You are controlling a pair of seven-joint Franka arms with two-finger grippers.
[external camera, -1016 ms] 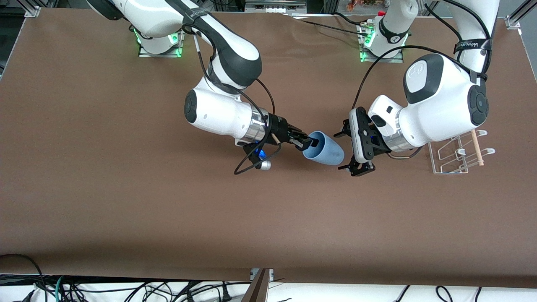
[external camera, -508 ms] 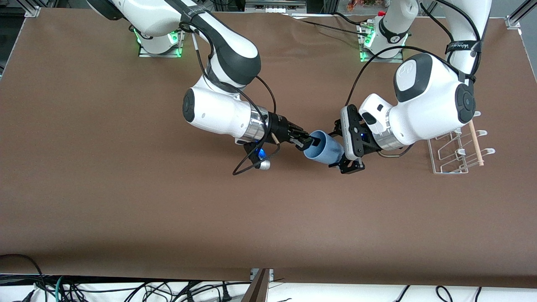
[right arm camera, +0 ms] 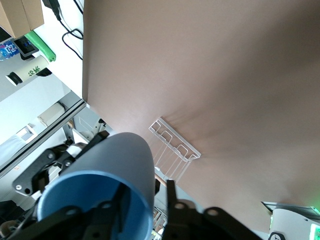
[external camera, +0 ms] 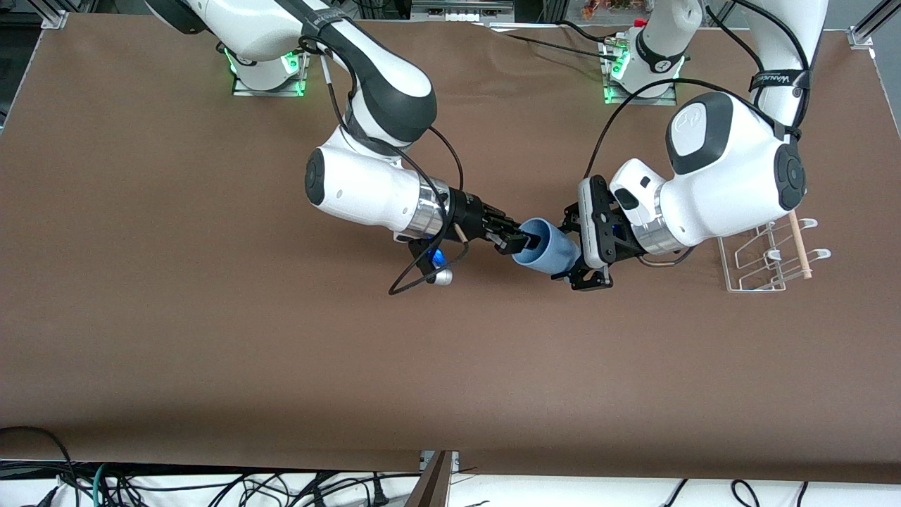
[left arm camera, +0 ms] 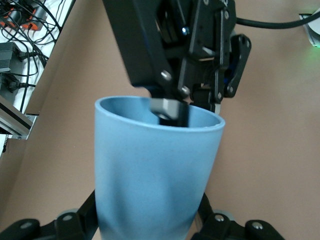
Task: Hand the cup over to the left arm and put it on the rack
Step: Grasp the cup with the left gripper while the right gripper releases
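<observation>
The light-blue cup hangs tipped on its side above the middle of the table. My right gripper is opening at its rim, one finger inside and one outside, as the right wrist view shows. My left gripper is closed on the cup, with its black fingers on either side of the cup's base. In the left wrist view the cup fills the space between my left gripper's fingers, with the right gripper at the rim. The white wire rack stands toward the left arm's end of the table.
The rack's wooden dowel lies along its side toward the table end, and the left arm's wrist hangs over part of the rack. The rack also shows in the right wrist view. A black cable loops under the right wrist.
My left gripper has closed on the cup's base. The right gripper and the cup have barely moved.
</observation>
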